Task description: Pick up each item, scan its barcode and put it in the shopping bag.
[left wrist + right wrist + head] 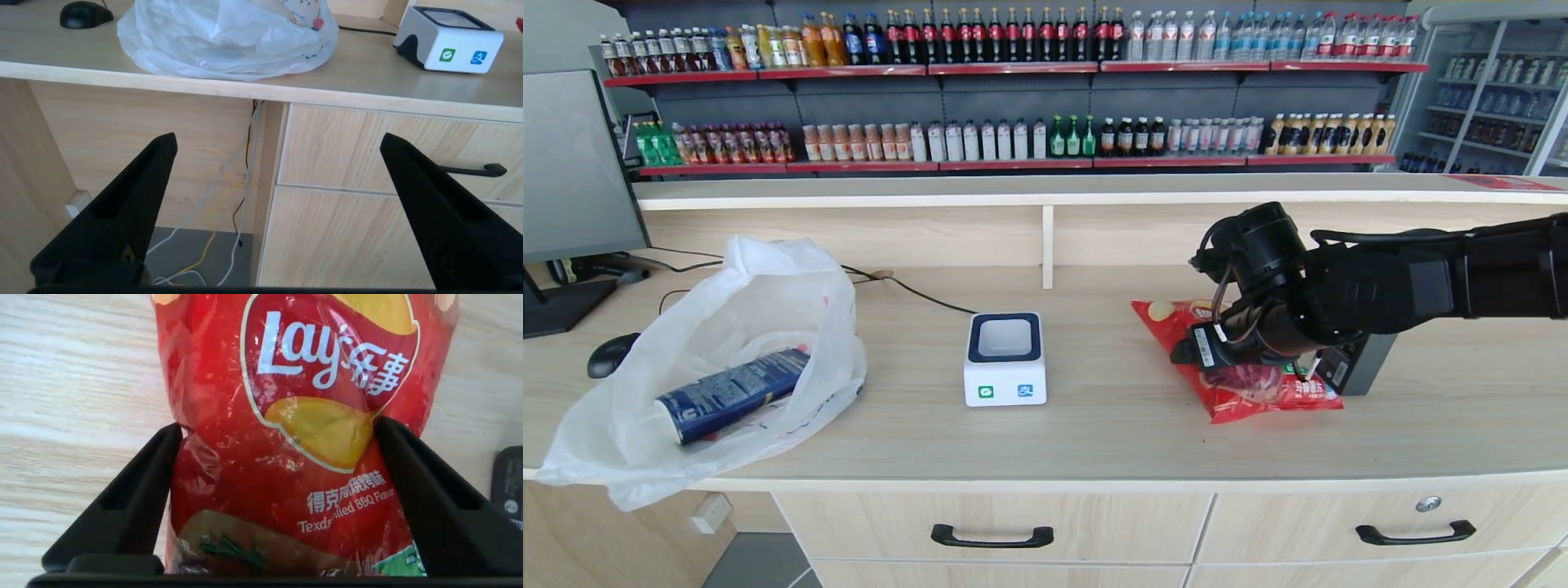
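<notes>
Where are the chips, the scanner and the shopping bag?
chips [294,457]: right wrist view, middle of the red front.
scanner [1005,382]: head view, white front face.
shopping bag [792,278]: head view, upper plastic side.

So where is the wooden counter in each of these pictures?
Head view: the counter spans the picture above the drawers.
Left wrist view: above the drawers, carrying shopping bag and scanner.
Right wrist view: the pale wood under the chip bag.
Shared: scanner links head and left wrist; chip bag links head and right wrist.
</notes>
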Available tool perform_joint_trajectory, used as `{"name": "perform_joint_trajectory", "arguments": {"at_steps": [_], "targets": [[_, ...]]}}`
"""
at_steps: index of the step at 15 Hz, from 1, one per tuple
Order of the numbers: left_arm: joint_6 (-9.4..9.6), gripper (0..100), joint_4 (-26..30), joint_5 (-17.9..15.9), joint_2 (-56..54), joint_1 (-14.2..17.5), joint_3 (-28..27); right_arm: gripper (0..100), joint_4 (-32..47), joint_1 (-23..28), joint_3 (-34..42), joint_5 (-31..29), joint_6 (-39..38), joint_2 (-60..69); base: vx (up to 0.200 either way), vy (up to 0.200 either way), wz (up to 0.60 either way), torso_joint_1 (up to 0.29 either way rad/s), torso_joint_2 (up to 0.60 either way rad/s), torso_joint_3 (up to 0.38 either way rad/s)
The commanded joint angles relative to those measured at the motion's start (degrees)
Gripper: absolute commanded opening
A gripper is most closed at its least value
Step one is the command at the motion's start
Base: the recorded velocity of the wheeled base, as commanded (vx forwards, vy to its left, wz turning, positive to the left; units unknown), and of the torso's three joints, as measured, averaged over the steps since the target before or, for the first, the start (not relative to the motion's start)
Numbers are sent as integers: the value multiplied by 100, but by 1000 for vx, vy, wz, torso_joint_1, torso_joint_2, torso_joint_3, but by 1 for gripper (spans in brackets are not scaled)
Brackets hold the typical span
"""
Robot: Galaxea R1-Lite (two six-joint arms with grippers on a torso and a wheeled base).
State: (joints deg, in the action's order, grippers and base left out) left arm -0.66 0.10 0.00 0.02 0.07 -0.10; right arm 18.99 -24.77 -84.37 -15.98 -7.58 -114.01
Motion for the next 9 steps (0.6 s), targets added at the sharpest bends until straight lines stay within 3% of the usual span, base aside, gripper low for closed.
{"name": "perform_joint_trajectory", "arguments": {"at_steps": [1,9], "targets": [[-4,100,-1,0,-2,1,1,0,-1,-1,-9,16,-33,63,0,0,0,0,0,0],[-13,100,-1,0,-2,1,1,0,140,-133,202,-142,2,529,0,0,0,0,0,0]]}}
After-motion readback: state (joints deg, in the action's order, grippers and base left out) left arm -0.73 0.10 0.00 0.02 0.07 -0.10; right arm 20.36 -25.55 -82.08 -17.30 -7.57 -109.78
